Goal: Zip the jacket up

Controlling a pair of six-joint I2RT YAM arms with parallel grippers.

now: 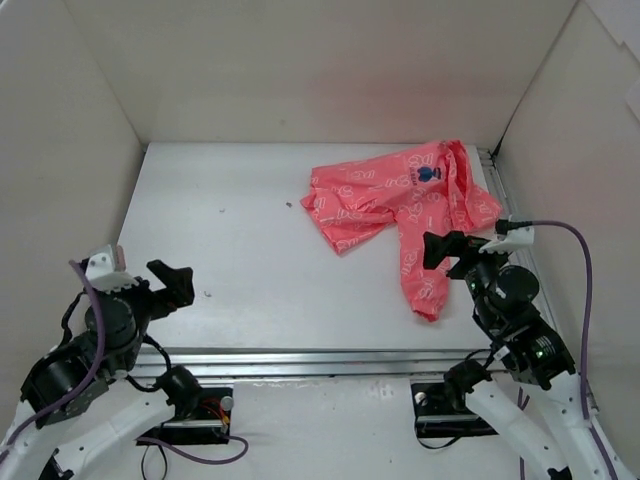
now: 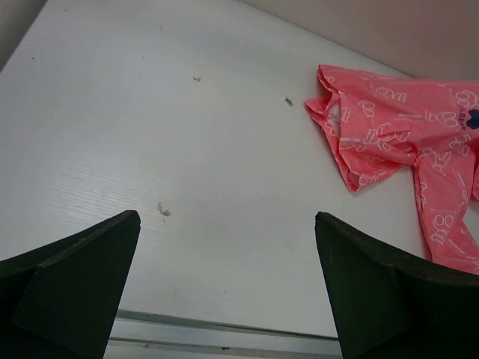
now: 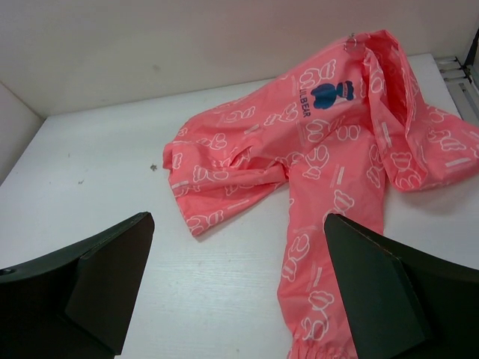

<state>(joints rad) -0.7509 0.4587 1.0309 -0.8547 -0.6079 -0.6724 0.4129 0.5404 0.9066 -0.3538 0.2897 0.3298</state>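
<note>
Enclosing walls: plain off-white panels, matte, on three sides of the counter; the jacket is the only item inside.
Counter: flat white board, faint grain, a few small dark specks; ribbed metal rail along the near edge.
Jacket: at about 2 o'clock on the counter in the top view, close to the right wall, lying flat but crumpled.
Jacket material: thin coral-pink shell, slightly glossy, many creases, white outline print all over.
Emblem: small dark blue figure with blue lettering beside it, facing up near the far end.
Sleeve: long narrow strip running toward 6 o'clock, ending in a gathered cuff.
Body and hem: folded across toward 9 o'clock, wrinkled into a wedge.
Zip: cannot tell from these views whether it is done up.
Left hand: at 8 o'clock, dark wedge fingers spread wide, gripping nothing, well apart from the jacket.
Right hand: at 4 o'clock, fingers spread wide, nothing gripped; the sleeve shows in the gap between them in the wrist view.
Cable: purple, looping off the right arm.
</note>
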